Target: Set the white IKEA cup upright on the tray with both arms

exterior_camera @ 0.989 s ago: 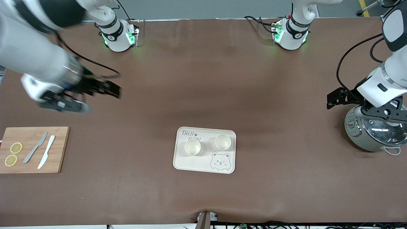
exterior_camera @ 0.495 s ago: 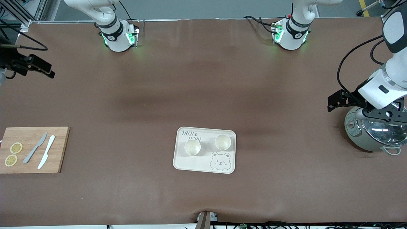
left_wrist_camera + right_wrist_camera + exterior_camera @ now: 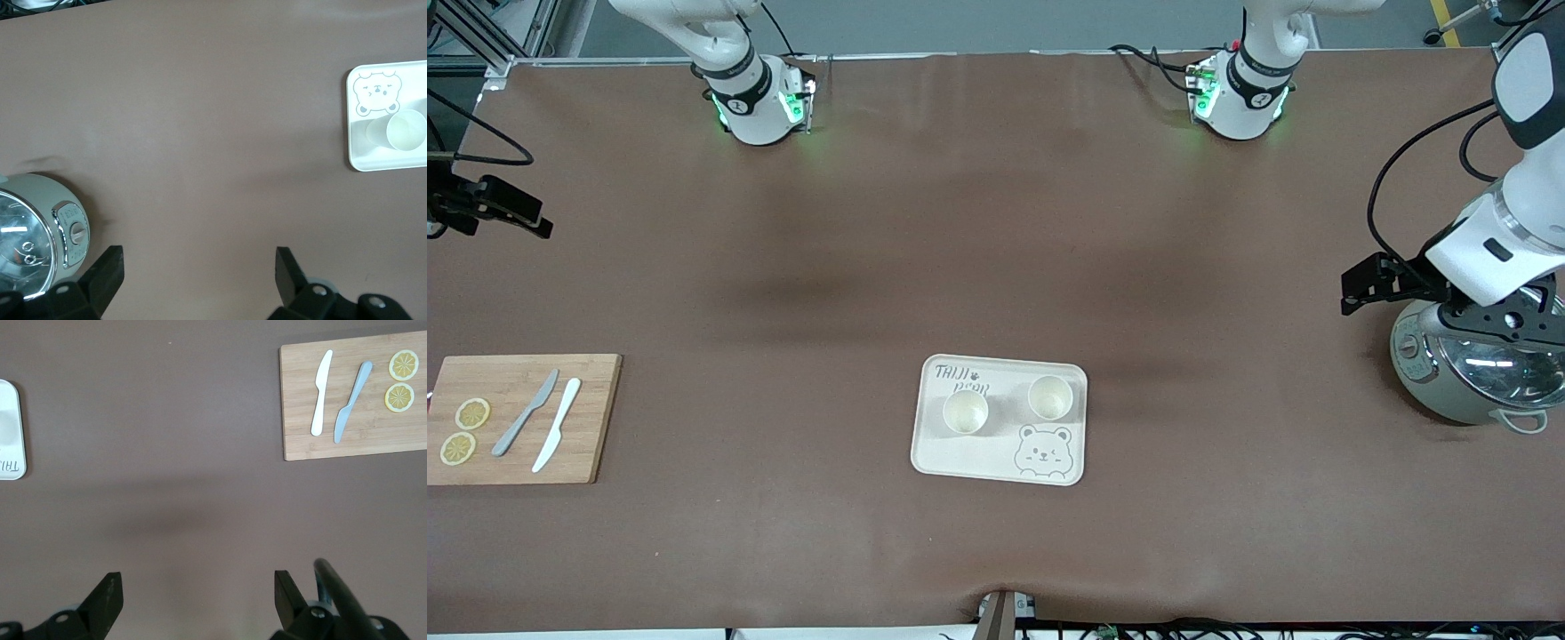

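On the brown table (image 3: 996, 267), two cups (image 3: 965, 412) stand upright on the tray (image 3: 998, 462); the left gripper (image 3: 198, 277) over the cooker (image 3: 1472, 373) and the right gripper (image 3: 195, 597) at the table's edge both gape, released.

The left gripper (image 3: 198, 270) hangs over the bare brown surface (image 3: 200, 120), its two black fingers (image 3: 107, 275) spread wide with nothing between them. A grey cooker (image 3: 37, 233) with a glass lid sits just beside one finger. Well apart lies the cream tray (image 3: 355, 143), bear face drawn on it, carrying two upright white cups (image 3: 405, 131).
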### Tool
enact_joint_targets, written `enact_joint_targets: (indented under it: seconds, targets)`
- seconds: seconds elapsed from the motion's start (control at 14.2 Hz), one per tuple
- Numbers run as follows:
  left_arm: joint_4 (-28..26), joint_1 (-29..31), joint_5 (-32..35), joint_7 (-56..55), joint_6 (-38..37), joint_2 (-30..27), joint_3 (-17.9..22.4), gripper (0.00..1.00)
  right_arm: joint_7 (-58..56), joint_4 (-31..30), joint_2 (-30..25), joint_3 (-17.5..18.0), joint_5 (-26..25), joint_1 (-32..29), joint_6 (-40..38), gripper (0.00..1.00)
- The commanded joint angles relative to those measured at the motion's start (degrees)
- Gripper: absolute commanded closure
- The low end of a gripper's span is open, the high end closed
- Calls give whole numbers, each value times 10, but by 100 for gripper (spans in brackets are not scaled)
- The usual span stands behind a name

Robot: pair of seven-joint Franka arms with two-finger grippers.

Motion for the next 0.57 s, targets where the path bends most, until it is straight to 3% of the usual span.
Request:
enact_joint_targets:
  seconds: [0.0, 0.49]
  targets:
    - [4, -1, -5, -4, 3, 1, 0, 0, -4, -18, -16, 7, -3, -4, 10, 0]
    - [1, -1, 26, 4, -27, 2, 0, 0, -5, -18, -14, 8, -3, -4, 14, 0]
